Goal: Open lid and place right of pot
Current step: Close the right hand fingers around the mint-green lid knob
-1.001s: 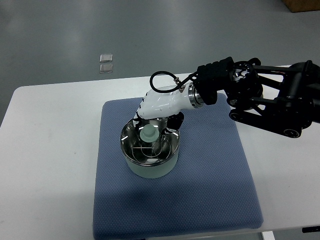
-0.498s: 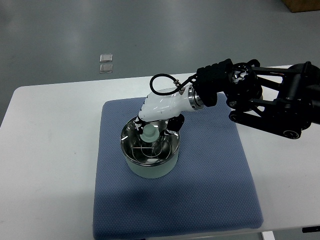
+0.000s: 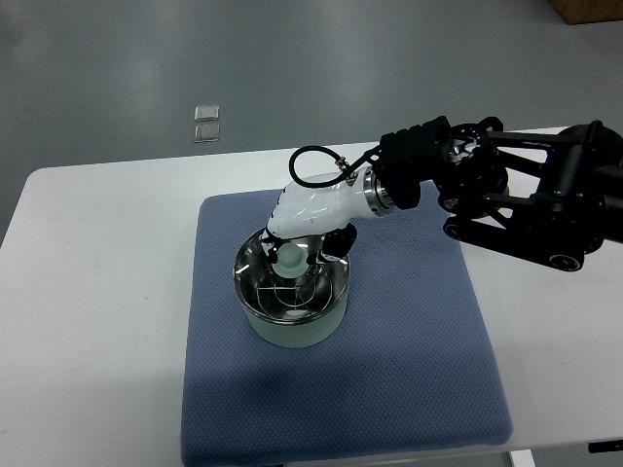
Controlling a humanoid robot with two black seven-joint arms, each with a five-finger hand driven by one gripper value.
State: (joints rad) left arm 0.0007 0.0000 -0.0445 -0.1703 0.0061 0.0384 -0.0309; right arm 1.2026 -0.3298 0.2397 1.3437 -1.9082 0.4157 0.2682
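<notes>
Overhead, in the top view, a pale green pot (image 3: 292, 326) stands on a blue mat (image 3: 409, 350) that covers the middle of the white surface (image 3: 97, 292). Its lid (image 3: 292, 284) sits on the pot's rim, glassy and ringed with bright metal, and a pale green knob (image 3: 290, 259) rises near the far side of it.

Only one arm shows. The right robot hand (image 3: 310, 229) reaches in from the picture's right edge on a black jointed arm (image 3: 526, 204), its white shell angled down toward the left over the far edge of the pot. Dark fingers (image 3: 336, 243) reach down from the shell on both sides of the knob, and the shell ends just short of the knob's top; they look narrowed about it, though the contact is unclear, so a firm grip cannot be told. A black cable (image 3: 316, 161) loops above the wrist.

Beyond the surface, two small clear squares (image 3: 205, 122) lie on the grey floor (image 3: 389, 58).
</notes>
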